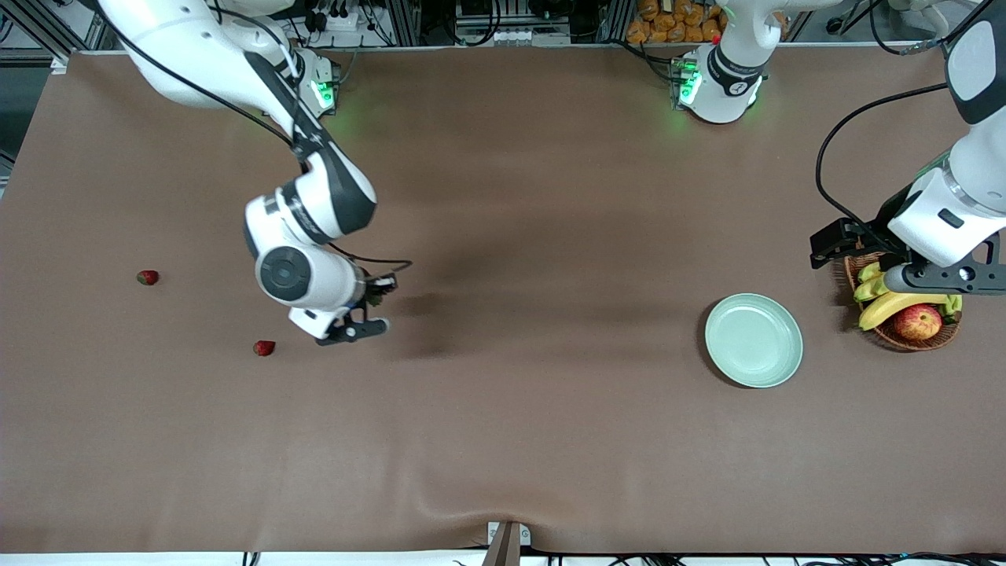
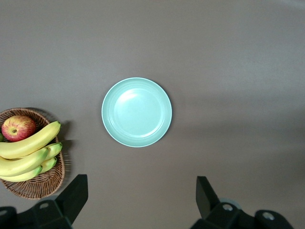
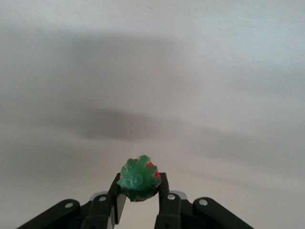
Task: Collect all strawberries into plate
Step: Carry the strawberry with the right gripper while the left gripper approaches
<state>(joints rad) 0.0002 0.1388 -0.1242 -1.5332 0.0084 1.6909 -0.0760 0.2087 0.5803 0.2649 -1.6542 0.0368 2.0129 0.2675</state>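
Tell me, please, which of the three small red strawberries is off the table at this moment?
The red strawberry with the green leafy cap clamped in the right gripper is. The other two strawberries lie on the brown table, toward the right arm's end.

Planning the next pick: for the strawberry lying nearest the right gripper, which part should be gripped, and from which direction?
Come straight down on that strawberry and close across the red body's widest part, not the leafy cap. It lies on its side on the table with open cloth around it, so nothing blocks the fingers. The right gripper must first drop the held strawberry.
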